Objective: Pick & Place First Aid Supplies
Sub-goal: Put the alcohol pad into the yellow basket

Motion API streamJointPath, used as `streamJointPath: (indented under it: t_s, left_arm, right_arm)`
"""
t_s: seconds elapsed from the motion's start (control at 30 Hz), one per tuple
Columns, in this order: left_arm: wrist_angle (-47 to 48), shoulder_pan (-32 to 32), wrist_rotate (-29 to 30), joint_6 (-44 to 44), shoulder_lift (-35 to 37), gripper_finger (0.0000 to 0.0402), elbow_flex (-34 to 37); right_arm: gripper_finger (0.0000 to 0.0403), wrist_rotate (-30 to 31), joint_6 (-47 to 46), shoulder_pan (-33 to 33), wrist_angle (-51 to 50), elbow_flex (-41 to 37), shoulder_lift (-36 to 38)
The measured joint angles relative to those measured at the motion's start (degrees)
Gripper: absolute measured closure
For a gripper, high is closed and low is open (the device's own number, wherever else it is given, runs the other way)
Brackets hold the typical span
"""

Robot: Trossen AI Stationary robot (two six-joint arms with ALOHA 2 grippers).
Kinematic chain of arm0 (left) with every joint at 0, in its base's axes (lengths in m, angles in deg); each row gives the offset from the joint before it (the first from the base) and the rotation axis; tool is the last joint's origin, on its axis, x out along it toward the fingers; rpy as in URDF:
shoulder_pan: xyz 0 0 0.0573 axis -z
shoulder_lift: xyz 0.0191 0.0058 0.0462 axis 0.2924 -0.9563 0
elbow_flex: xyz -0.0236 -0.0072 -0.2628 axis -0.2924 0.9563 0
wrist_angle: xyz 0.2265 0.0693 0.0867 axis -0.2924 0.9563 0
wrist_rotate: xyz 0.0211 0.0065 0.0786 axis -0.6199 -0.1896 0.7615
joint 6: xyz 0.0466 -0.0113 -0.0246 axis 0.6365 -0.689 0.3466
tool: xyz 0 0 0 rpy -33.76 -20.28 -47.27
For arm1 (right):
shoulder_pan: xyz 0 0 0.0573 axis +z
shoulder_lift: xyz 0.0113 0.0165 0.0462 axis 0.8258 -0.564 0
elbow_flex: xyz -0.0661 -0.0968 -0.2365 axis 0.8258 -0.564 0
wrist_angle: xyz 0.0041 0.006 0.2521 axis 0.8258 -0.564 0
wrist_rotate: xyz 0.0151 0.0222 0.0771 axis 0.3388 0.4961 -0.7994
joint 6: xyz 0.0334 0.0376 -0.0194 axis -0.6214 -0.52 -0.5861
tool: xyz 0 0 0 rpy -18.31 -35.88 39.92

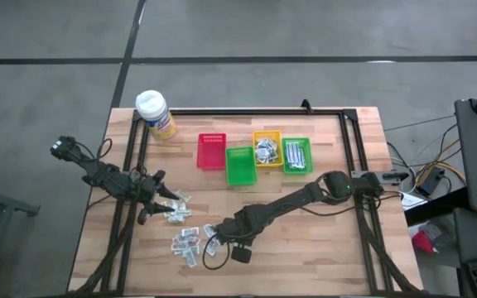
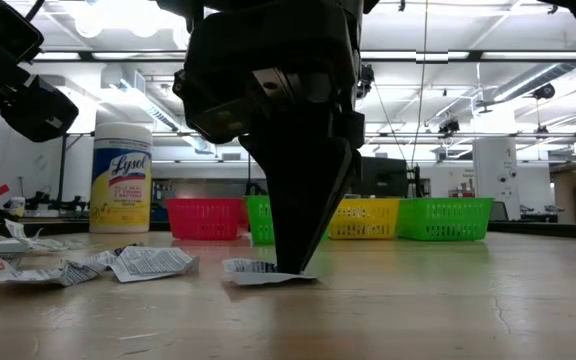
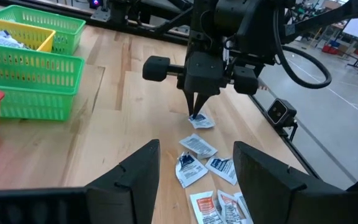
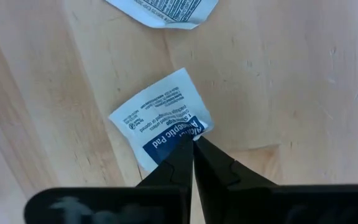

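Several small flat first aid packets (image 1: 185,240) lie loose on the wooden table, toward its near left. One white packet with a blue band (image 4: 160,121) lies apart from them, flat on the wood. My right gripper (image 4: 192,142) points straight down over this packet and is shut on it; the low view shows the same packet (image 2: 263,272) under the gripper (image 2: 293,266). My left gripper (image 3: 196,180) stands open to the left of the pile, above the table, with nothing between its fingers. My right gripper comes from above, pointing down, and its two fingertips (image 4: 180,155) meet on the packet's edge at the blue band (image 4: 178,132). The hold is only at the fingers' free ends. The rest of the packet lies on the table (image 2: 258,276).
Behind the packets stand a red bin (image 1: 211,151), a green bin (image 1: 240,165), a yellow bin (image 1: 267,147) and a second green bin (image 1: 296,156), the last two holding packets. A yellow wipes bottle (image 1: 155,113) stands at the far left corner. Bare wood lies near right.
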Motion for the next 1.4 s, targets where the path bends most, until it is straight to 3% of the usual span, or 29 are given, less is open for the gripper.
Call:
streamJointPath:
  t_s: [0.33,0.83,1.2,1.4]
  left_arm:
    - [0.1,0.0,0.0,-0.02,0.0,0.0204,0.0]
    - [-0.02,0.0,0.0,-0.15,0.0,0.0204,0.02]
    - [0.02,-0.02,0.02,-0.28,0.0,0.0204,0.09]
    - [-0.11,0.0,0.02,-0.52,0.0,0.0204,0.38]
  right_arm:
    - [0.0394,0.65,0.3,-0.12,-5.59,2.27,0.85]
    - [0.0394,-0.09,3.48,-0.07,-29.3,22.7,3.34]
    - [0.0394,0.21,2.52,-0.02,-33.43,21.59,13.01]
    - [0.0394,4.39,2.4,-0.02,-35.07,21.59,16.34]
